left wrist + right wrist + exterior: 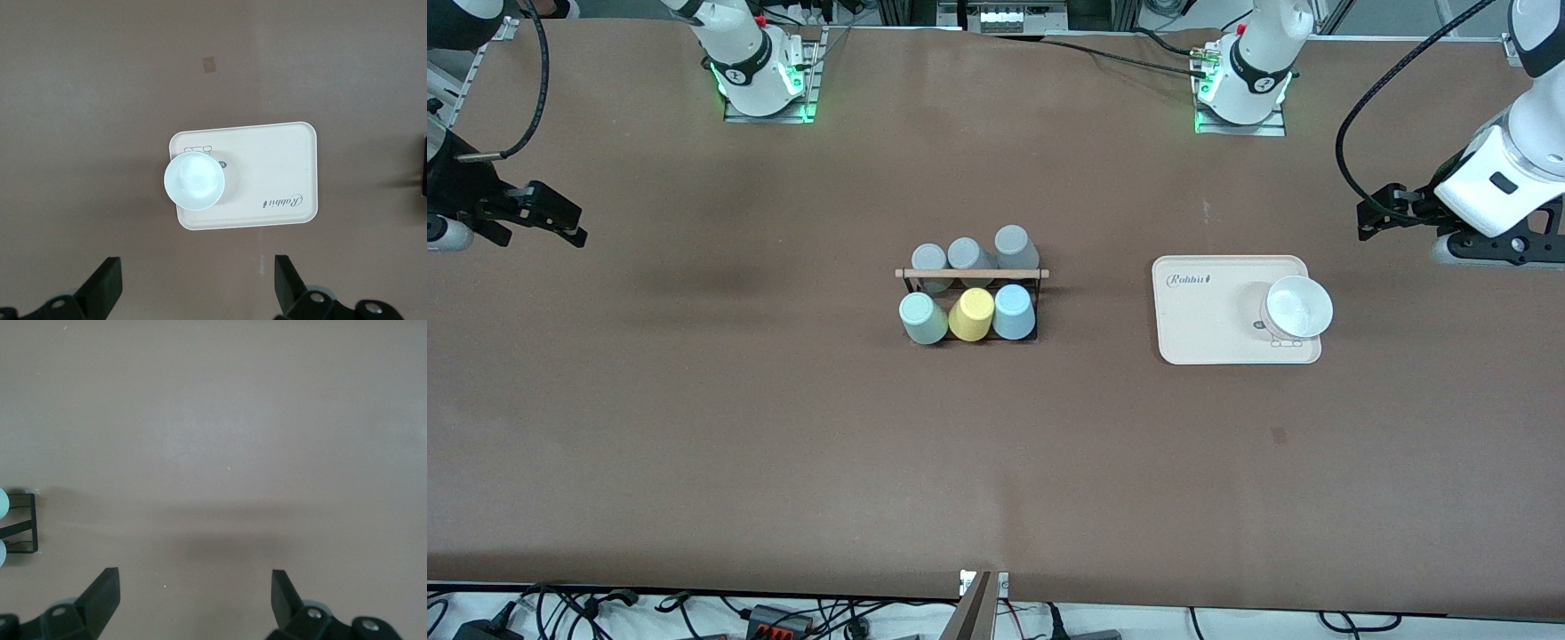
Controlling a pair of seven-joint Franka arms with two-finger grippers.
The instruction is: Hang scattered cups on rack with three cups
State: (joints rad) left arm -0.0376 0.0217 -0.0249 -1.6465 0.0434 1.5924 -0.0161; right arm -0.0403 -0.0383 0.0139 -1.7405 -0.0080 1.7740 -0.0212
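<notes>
Currently the small black wire-frame rack (971,307) with a light wooden rod (971,274) across its top stands mid-table, carrying six inverted plastic tumblers in two rows of three. In the row nearer the front camera sit a pale mint green cup (922,318) at the right arm's end, a yellow cup (971,315) in the middle and a light sky blue cup (1014,311) at the left arm's end; all three touch or nearly touch their neighbours. The farther row holds three grey cups (969,256), partly crossed by the rod. Toward the left arm's end of the table, well apart from the rack, lies a cream rectangular plastic tray (1209,329) with rounded corners, printed "Rabbit" in script near one corner, with a small line drawing near the opposite corner. A white round bowl (1296,307) rests on the tray, at its end toward the left arm. The left gripper (195,290) hovers over bare table beside the tray, fingers spread wide and holding nothing. The right gripper (193,593) hangs over bare brown tabletop toward the right arm's end, fingers likewise fully apart and empty; one corner of the rack shows at the edge of the right wrist view.
</notes>
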